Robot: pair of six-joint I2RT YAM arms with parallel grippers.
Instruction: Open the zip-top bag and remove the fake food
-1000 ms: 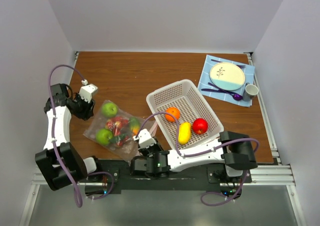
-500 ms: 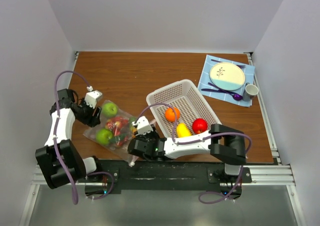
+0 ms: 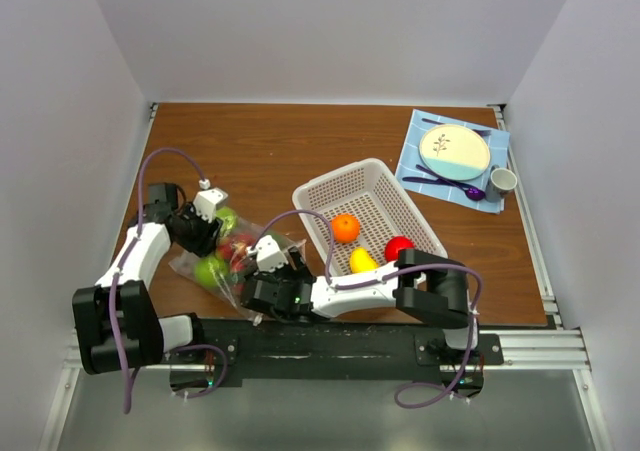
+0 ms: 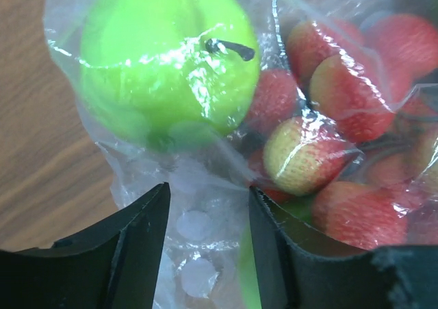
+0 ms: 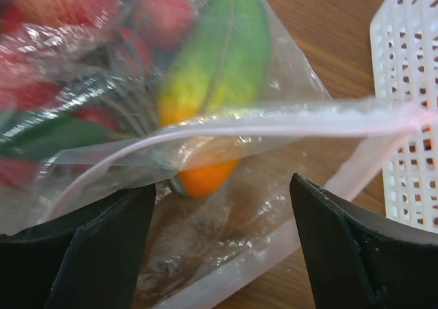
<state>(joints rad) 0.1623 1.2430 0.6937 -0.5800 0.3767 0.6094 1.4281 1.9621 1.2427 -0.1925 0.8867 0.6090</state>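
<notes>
The clear zip-top bag [image 3: 190, 263] lies at the table's front left, holding green apples [image 3: 210, 269] and red fruit. My left gripper [image 3: 205, 229] is open at the bag's left edge. In the left wrist view its fingers [image 4: 137, 254] straddle crinkled plastic [image 4: 198, 227] just below a green apple [image 4: 164, 62] and red fruits [image 4: 342, 83]. My right gripper [image 3: 258, 269] is open at the bag's right end. In the right wrist view it [image 5: 222, 206] faces the parted mouth with its pink zip strip [image 5: 274, 117] and a green-orange fruit [image 5: 212, 69] inside.
A white perforated basket [image 3: 372, 179] stands right of the bag, holding an orange [image 3: 345, 228], a yellow fruit [image 3: 362, 261] and a red apple [image 3: 399, 248]; its wall shows in the right wrist view [image 5: 410, 117]. A plate [image 3: 454, 152], cup and cutlery sit on a blue mat, back right.
Both grippers have closed in on the bag: the left moved right onto its left edge, the right moved left to its mouth. The bag shifted slightly.
</notes>
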